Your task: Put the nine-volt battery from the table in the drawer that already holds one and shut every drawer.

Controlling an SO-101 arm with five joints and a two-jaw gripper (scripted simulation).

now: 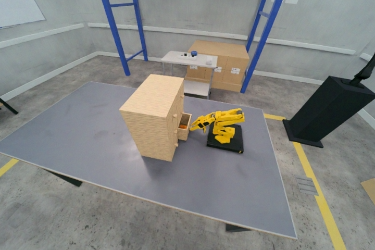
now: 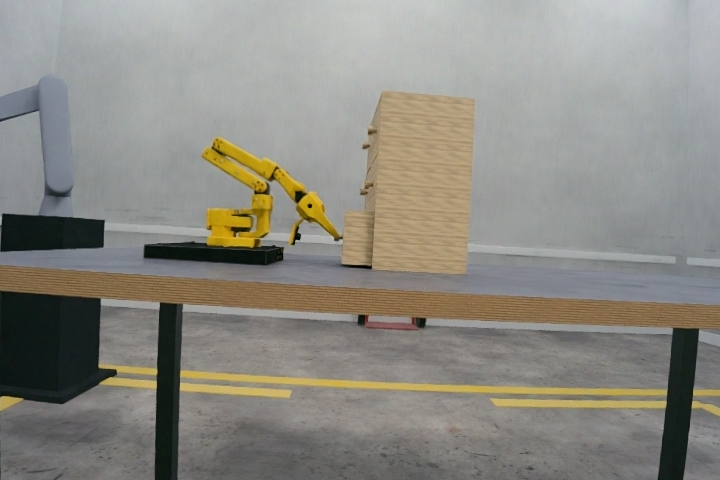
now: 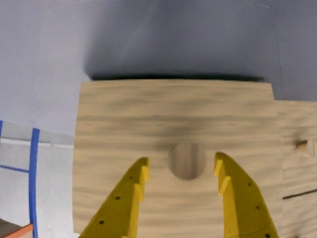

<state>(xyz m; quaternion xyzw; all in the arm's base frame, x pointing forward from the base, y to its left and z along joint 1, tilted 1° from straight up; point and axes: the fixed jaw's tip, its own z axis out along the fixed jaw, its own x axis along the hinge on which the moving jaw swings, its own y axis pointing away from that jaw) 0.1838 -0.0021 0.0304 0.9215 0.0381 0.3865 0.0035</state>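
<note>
Gripper (image 1: 191, 128) (image 2: 338, 237) (image 3: 182, 161) partly open, nothing held, tips either side of knob (image 3: 187, 161); low drawer (image 1: 183, 135) (image 2: 357, 238) (image 3: 129, 119) out, orange item (image 1: 182, 126) inside.

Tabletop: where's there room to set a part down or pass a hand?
Roomiest: the near stretch of table in the top view, between cabinet, arm base and near edge; also left of the cabinet. Crowded: open drawer to gripper.
</note>
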